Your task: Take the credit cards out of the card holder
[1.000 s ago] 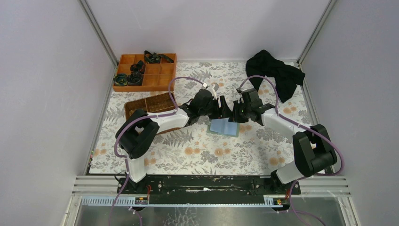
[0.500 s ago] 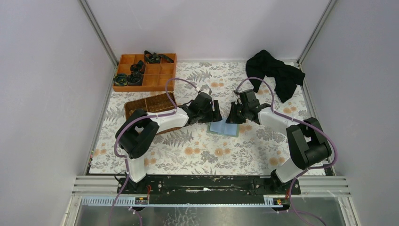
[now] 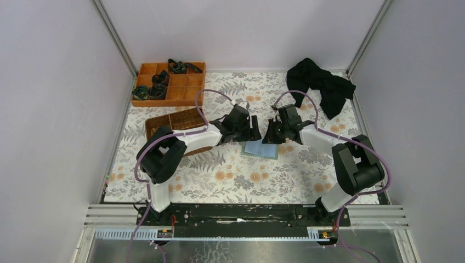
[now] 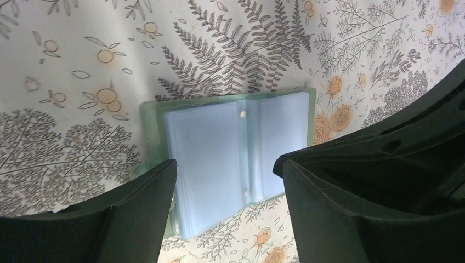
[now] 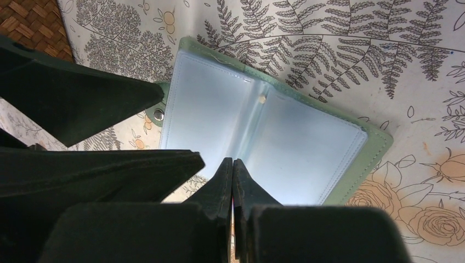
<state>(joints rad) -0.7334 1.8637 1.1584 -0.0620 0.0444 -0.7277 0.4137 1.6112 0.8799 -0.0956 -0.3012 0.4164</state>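
The card holder (image 3: 261, 148) lies open and flat on the floral cloth, grey-green rim out, light blue slots up. It also shows in the left wrist view (image 4: 236, 148) and the right wrist view (image 5: 263, 142). No credit cards show in any view; the slots look pale and blank. My left gripper (image 3: 253, 133) (image 4: 225, 164) is open, its fingers astride the holder's far edge, just above it. My right gripper (image 3: 270, 136) (image 5: 233, 160) is shut with nothing seen between the fingers, its tip over the holder's centre fold. The two grippers face each other closely.
A brown wicker basket (image 3: 175, 123) (image 5: 33, 22) sits partly under the left arm. An orange divided tray (image 3: 167, 82) with dark items stands at the back left. A black cloth (image 3: 323, 85) lies at the back right. Enclosure walls stand on both sides.
Over the last second both grippers drew a little apart and came lower over the holder's far edge. The holder has stayed open in place. Little has moved in the last half second.
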